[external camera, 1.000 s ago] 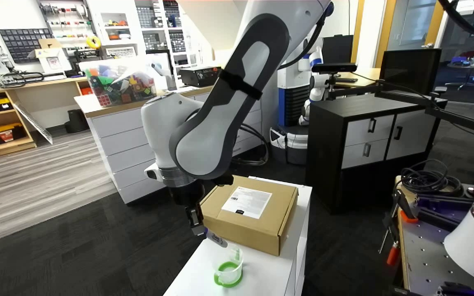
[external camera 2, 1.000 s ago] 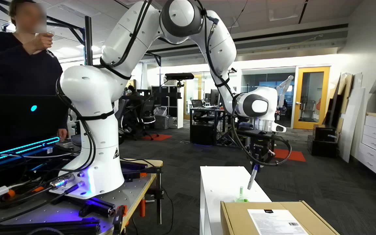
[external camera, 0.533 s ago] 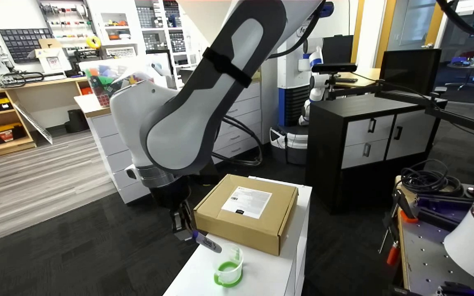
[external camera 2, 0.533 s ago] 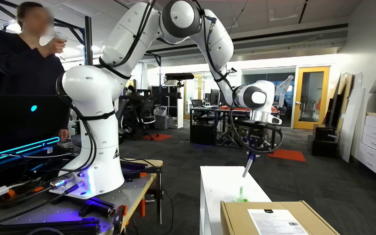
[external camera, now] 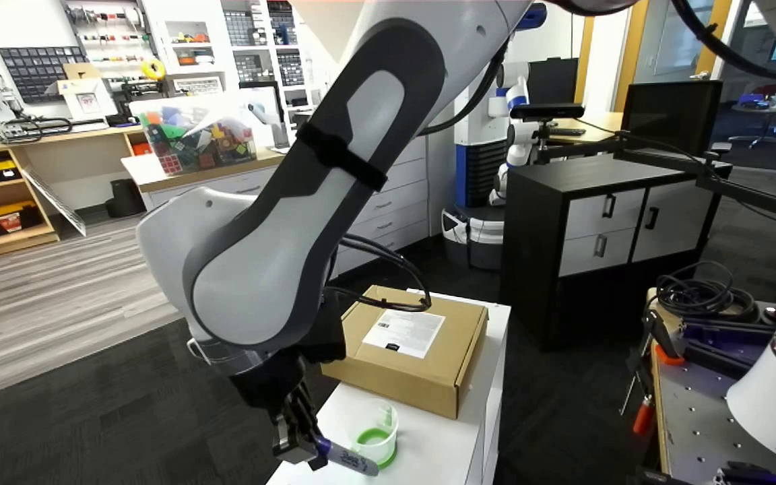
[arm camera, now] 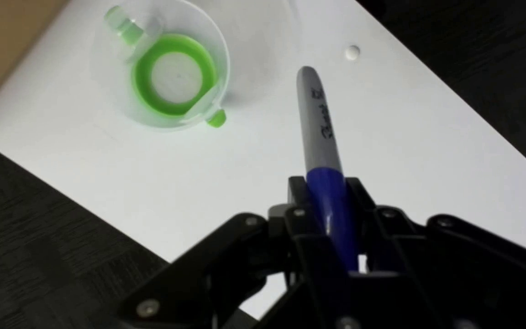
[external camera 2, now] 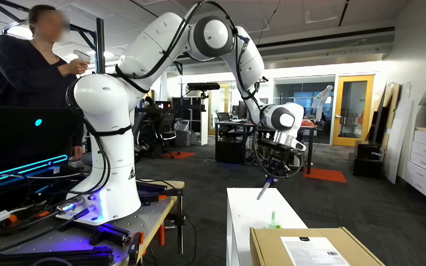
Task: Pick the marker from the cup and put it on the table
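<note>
Marker (arm camera: pixel 323 157) of slim grey-and-blue plastic, clamped in black two-fingered end effector (arm camera: pixel 327 185), over flat white counter (arm camera: pixel 199 183). Could roll off if released high, or topple round clear-and-green plastic cup (arm camera: pixel 144 75) ahead if swung.

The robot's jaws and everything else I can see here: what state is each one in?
Jaws: closed on the marker.
Marker: tilted, held by its blue end, outside the cup.
Cup: upright on the table.
Cardboard box: closed, lying flat on the table.
Black cabinet: pale fronts shut.
White drawer cabinet: visible drawers shut.
</note>
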Motion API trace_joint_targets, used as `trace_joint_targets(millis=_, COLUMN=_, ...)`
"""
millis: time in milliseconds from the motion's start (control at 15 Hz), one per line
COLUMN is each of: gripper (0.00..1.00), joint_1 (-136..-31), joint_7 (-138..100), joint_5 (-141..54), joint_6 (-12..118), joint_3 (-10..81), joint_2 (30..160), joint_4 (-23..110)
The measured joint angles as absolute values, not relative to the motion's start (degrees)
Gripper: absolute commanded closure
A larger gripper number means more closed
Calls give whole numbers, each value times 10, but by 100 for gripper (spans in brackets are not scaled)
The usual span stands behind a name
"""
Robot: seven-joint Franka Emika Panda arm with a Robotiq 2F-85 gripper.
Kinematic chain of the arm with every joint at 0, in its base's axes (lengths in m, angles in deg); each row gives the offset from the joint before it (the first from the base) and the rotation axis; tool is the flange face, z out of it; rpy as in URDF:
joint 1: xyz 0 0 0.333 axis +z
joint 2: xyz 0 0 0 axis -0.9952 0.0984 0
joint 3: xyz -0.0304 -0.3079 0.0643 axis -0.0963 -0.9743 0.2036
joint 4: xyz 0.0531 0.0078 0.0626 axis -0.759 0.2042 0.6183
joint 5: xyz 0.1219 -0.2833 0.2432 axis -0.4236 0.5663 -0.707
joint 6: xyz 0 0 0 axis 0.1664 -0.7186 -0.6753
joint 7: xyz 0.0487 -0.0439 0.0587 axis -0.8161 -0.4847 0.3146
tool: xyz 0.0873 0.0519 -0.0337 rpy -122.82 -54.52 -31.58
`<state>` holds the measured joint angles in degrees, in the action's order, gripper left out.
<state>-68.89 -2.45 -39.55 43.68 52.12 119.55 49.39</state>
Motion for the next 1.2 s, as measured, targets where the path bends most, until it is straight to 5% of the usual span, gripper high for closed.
trace_joint_targets(millis=800, gripper=93, joint_1=-665, joint_7=-28, joint_5=-406, joint_6=406, joint_3=528, joint_2=1341, joint_4=385)
trace_joint_targets(millis=867, gripper=52, joint_1=-665, joint_7=-28, joint_5=-406, joint_6=401, joint_3=528, joint_2=1352, joint_4=376)
trace_joint_targets(millis=1200, gripper=27, joint_1=-664, joint_7=-27, joint_5=-406, joint_6=379, joint_3=529, joint_2=1390, joint_4=335)
